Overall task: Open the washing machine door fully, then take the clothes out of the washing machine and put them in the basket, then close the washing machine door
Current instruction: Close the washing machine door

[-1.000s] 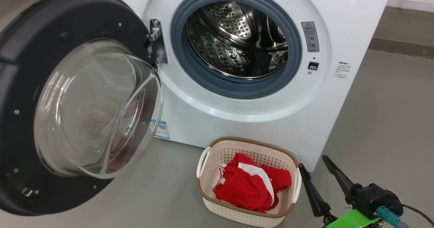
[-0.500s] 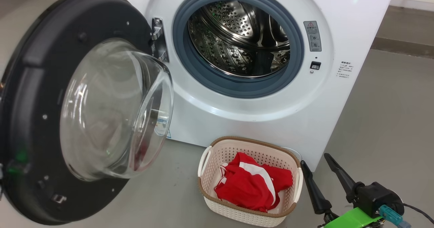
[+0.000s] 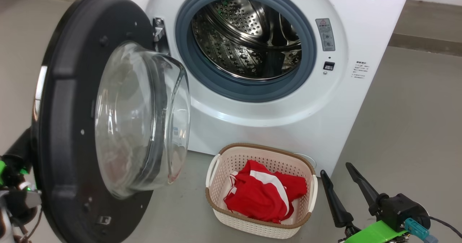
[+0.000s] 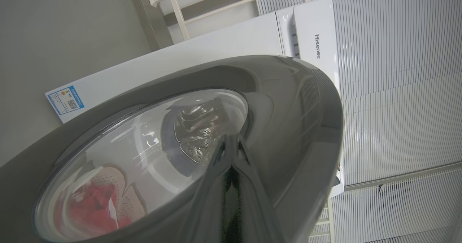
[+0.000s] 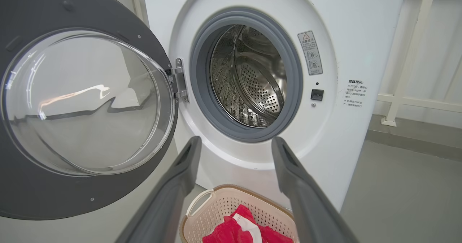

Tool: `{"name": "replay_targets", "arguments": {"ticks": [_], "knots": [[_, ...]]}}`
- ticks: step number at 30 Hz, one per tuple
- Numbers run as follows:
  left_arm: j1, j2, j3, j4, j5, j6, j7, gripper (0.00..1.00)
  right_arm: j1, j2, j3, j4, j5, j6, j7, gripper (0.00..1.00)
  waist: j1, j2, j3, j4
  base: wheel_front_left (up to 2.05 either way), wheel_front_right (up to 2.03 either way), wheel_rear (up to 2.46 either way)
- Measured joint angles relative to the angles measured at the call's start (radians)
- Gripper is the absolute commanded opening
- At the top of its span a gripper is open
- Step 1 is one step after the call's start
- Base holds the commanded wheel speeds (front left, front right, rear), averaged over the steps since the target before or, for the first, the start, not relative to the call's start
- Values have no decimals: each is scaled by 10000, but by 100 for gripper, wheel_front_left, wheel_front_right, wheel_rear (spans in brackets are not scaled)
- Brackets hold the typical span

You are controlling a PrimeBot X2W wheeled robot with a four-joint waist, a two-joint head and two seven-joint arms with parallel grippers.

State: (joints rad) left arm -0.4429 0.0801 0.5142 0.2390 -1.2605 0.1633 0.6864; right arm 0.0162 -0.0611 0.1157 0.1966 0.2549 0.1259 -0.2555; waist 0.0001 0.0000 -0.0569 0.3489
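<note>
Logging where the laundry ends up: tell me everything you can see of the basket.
The basket is a small cream-white perforated plastic tub, rounded-rectangular, with brown rim trim and white side handles. It stands upright on the grey floor close before the washing machine. Crumpled red clothes with white stripes lie inside. The open right gripper is beside it, not touching.

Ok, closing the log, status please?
Left gripper shut, behind washing machine door. Right gripper open, empty. Clothes in basket, door half open. Nothing seen blocking its swing.
</note>
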Motion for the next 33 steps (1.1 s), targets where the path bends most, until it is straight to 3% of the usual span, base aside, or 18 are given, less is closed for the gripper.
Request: {"name": "replay_targets", "arguments": {"ticks": [11, 33], "knots": [[1041, -389, -629, -1440, -522, 483, 136, 0, -11, -2, -10, 4, 0, 0, 0, 100, 0, 0, 90, -459, 0, 0, 0], [2001, -414, -2266, -2050, -2640, 472, -1039, 0, -12, -150, 71, 29, 0, 0, 0, 100, 0, 0, 156, -1773, 0, 0, 0]]}}
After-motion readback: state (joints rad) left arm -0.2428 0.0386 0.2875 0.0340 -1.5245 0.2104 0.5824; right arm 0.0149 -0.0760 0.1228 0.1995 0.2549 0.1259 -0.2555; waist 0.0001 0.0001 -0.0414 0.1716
